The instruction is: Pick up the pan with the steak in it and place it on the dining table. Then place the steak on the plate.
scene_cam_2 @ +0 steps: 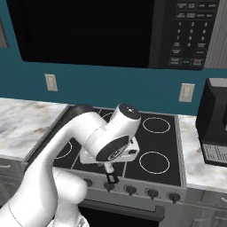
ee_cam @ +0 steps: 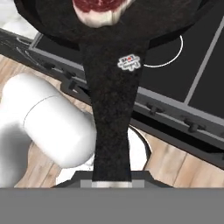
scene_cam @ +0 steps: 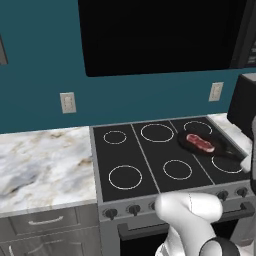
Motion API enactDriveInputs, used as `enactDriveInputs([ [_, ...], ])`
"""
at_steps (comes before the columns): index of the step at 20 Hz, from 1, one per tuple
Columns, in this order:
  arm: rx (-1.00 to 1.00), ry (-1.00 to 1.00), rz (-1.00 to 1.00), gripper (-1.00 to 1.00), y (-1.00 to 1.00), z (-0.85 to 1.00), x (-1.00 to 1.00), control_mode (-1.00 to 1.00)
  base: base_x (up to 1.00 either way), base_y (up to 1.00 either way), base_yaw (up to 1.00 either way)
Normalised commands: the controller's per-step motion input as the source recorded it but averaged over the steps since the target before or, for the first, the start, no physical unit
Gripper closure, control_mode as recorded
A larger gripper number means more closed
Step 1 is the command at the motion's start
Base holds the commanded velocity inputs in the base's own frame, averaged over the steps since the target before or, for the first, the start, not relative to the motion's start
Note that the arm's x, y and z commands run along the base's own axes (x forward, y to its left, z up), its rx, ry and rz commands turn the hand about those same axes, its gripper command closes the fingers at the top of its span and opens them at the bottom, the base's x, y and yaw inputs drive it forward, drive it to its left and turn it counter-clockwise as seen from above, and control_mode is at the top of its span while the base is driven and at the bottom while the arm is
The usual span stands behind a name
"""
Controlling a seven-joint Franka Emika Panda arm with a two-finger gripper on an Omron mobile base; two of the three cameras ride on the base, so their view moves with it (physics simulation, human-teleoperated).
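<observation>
The black pan (scene_cam: 199, 145) is over the right side of the stovetop, with the red steak (scene_cam: 200, 141) lying in it. Its long handle (scene_cam: 231, 155) runs toward the right edge of the left base view, where my white hand comes in. In the hand view the handle (ee_cam: 111, 109) stretches from between my fingers up to the pan's bowl, and the steak (ee_cam: 98, 9) is at the top edge. My gripper (scene_cam_2: 111, 175) points down over the stove's front and is shut on the handle's end. My arm hides the pan in the right base view. The plate and dining table are out of view.
The black stovetop (scene_cam: 145, 160) has several ringed burners and a row of knobs (scene_cam_2: 129, 189) along its front. A marble counter (scene_cam: 45, 160) lies to its left. A microwave (scene_cam_2: 88, 31) hangs above, and a dark appliance (scene_cam_2: 215, 124) stands on the right counter.
</observation>
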Motion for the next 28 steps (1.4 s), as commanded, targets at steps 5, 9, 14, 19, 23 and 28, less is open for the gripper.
enactDriveInputs([
  [5,0.10,-0.06,0.14,1.00,0.46,0.40,-0.18,-1.00,0.00,0.00,0.00],
  [9,0.05,-0.12,0.12,1.00,0.59,0.30,-0.28,-1.00,0.00,0.00,0.00],
  [14,0.01,-0.20,0.10,1.00,0.58,0.08,-0.50,-1.00,0.00,0.00,0.00],
  [19,-0.06,-0.38,0.07,1.00,0.48,0.00,-0.45,-1.00,0.00,0.00,0.00],
  [23,-0.08,-0.43,0.00,1.00,0.41,0.05,0.21,-1.00,0.00,0.00,0.00],
  [28,-0.06,-0.15,0.00,1.00,0.31,0.00,0.44,-1.00,0.00,0.00,0.00],
])
